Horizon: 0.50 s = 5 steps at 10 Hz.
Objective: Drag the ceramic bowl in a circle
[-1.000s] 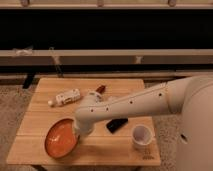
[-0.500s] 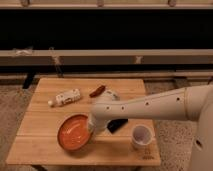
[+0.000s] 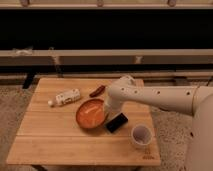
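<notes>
Reaching in from the right edge of the view, the robot's long white arm [image 3: 160,97] stretches across the pale wooden slatted surface [image 3: 55,135] and bends down at its wrist. The hand [image 3: 106,114] sits at the end of it, low over the middle of the surface, right at the right-hand rim of the round shallow orange ceramic bowl [image 3: 89,114]. The fingers of the hand are drawn together. The wrist hides most of them, but the rim is pinched between them.

The bowl is held tilted near the centre of the surface, its darker brownish rim showing around the orange inside. Just beside it, to the lower right and partly under the arm, lies a flat black rectangular object [image 3: 117,123], set at an angle. Further toward the right front corner stands a small white cup [image 3: 141,135], upright and apart from the bowl. Behind the bowl to the left, a white plastic bottle [image 3: 64,97] lies on its side. A small reddish-brown elongated item [image 3: 97,91] lies near the back edge, close to the arm's wrist. Speckled flooring [image 3: 12,110] surrounds the surface, and a pale horizontal rail [image 3: 75,52] crosses the dark background.
</notes>
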### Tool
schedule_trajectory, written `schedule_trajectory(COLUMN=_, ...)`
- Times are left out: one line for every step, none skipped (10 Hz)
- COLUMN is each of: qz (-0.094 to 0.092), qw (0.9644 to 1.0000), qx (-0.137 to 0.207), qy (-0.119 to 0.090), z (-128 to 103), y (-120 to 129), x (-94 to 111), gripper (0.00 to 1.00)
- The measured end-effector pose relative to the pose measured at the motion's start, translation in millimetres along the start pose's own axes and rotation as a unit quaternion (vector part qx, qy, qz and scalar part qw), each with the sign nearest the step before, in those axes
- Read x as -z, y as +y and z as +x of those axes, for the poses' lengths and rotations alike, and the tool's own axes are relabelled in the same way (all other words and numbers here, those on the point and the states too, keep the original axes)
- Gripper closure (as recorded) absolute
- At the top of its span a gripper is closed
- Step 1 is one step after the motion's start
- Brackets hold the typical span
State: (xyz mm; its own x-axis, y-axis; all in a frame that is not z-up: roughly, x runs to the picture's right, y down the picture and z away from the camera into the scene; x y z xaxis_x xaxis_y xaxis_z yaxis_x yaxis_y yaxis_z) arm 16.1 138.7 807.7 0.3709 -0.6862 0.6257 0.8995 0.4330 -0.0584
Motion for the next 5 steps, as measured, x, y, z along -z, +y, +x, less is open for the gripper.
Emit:
schedule_trajectory(qz=-0.002, qw=1.0, qx=0.0, qy=0.002, z=13, y=-4, x=-1, gripper=1.0)
schedule_trajectory(qz=-0.005, qw=1.0, qx=0.003, qy=0.002, z=20, y=-10, x=-2, gripper=1.0)
schedule_trajectory(qz=-0.006, qw=0.9999, qx=0.009, qy=0.003, z=22, y=-18, x=-4, gripper=1.0)
schedule_trajectory(qz=-0.008, qw=0.9998, qx=0.017, qy=0.003, z=20, y=-26, x=-6, gripper=1.0)
schedule_trajectory(qz=-0.011, qw=0.9996, qx=0.024, qy=0.003, z=14, y=-34, x=-9, gripper=1.0)
